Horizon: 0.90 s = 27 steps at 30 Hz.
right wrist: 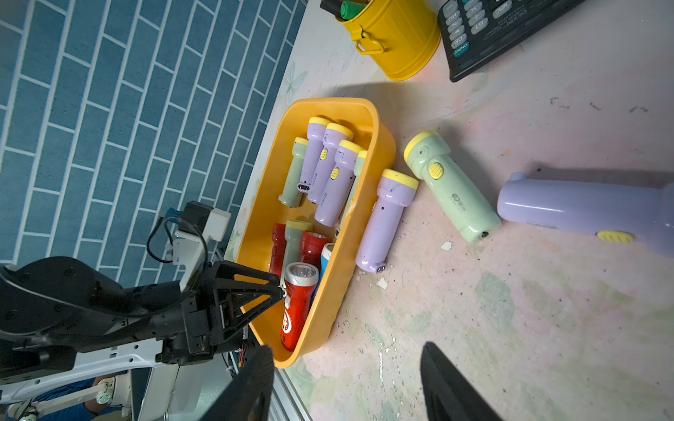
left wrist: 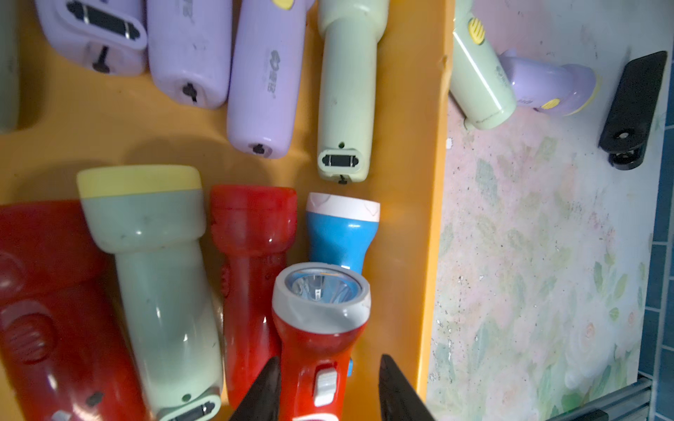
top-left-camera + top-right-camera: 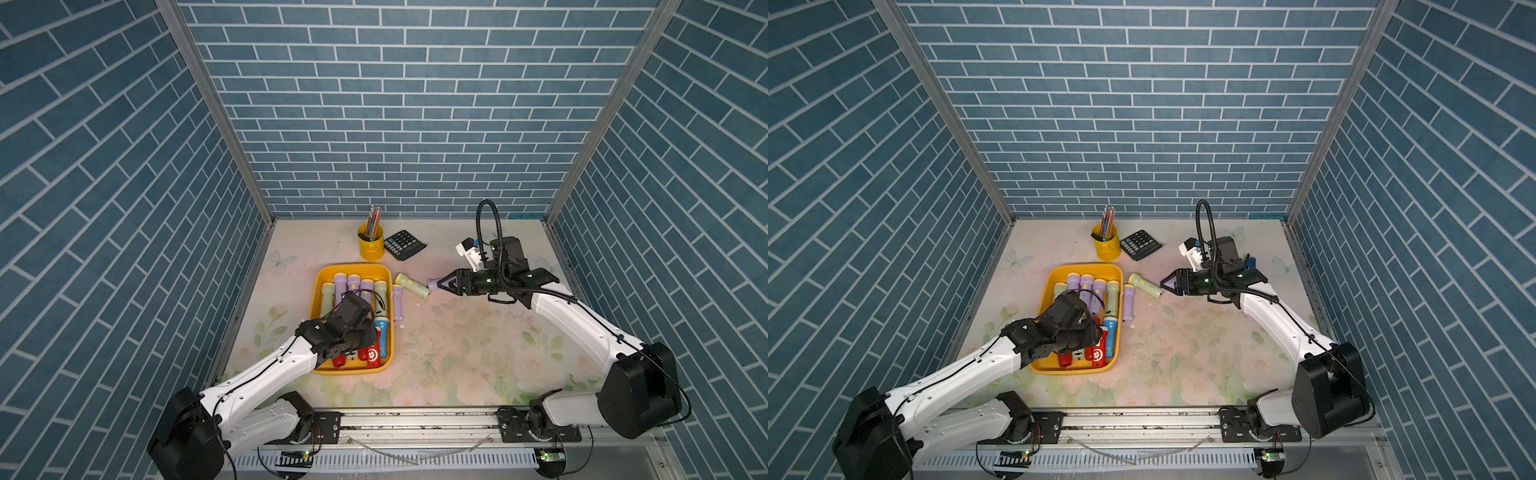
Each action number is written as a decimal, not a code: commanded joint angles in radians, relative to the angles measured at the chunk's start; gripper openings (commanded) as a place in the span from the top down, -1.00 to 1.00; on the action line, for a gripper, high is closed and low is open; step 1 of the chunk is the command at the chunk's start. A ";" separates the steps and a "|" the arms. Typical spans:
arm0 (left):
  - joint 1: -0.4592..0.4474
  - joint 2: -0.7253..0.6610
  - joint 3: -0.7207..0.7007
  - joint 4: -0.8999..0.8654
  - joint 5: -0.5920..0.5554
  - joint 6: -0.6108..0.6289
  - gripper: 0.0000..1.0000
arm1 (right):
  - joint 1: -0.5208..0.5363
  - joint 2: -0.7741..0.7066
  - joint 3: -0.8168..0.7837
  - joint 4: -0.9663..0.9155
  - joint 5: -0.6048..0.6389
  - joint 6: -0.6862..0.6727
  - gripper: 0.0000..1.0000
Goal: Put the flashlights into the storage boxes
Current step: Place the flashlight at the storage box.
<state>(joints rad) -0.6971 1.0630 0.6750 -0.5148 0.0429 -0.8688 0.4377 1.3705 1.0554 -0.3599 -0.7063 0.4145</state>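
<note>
In both top views, a glossy orange-yellow plastic tray [image 3: 354, 266] w/ rounded corners holds most flashlights [image 3: 353, 286]. A pale green flashlight [image 3: 411, 286] and a lilac flashlight [image 3: 432, 284] lie on the floral table [image 3: 457, 357] past its rim, w/ bare room nearer the base.

Left wrist: we see left gripper [image 2: 329, 358] jaws slightly apart astride the red flashlight [image 2: 321, 328] in the tray, gap on one side.

Right wrist: right gripper [image 1: 348, 346] jaws wide, empty; lilac flashlight ahead.

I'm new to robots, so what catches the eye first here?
The orange-yellow tray, left of centre on the table, crammed with lilac, pale green, red and blue flashlights. The left gripper hangs over its near end, astride a red flashlight; three more flashlights lie loose to its right, toward the open right gripper.
</note>
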 commanded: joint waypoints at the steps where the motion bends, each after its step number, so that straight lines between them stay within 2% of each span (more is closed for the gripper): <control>1: 0.002 0.000 0.020 -0.060 -0.011 0.030 0.12 | 0.010 -0.018 -0.015 -0.018 0.014 -0.004 -0.29; 10: 0.027 -0.011 0.020 -0.035 -0.015 0.044 0.10 | 0.044 0.009 0.034 -0.101 0.070 -0.049 -0.28; 17: 0.175 -0.041 0.048 0.140 0.067 0.085 0.06 | 0.079 0.117 0.197 -0.371 0.191 -0.245 -0.29; 22: 0.256 -0.005 0.109 0.144 0.116 0.138 0.06 | 0.094 0.234 0.331 -0.497 0.299 -0.362 -0.29; 27: 0.302 0.048 0.150 0.153 0.183 0.158 0.06 | 0.101 0.389 0.483 -0.558 0.341 -0.456 -0.33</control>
<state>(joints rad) -0.4133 1.0878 0.8005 -0.3717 0.1734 -0.7486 0.5320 1.6909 1.4502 -0.8173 -0.4229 0.0795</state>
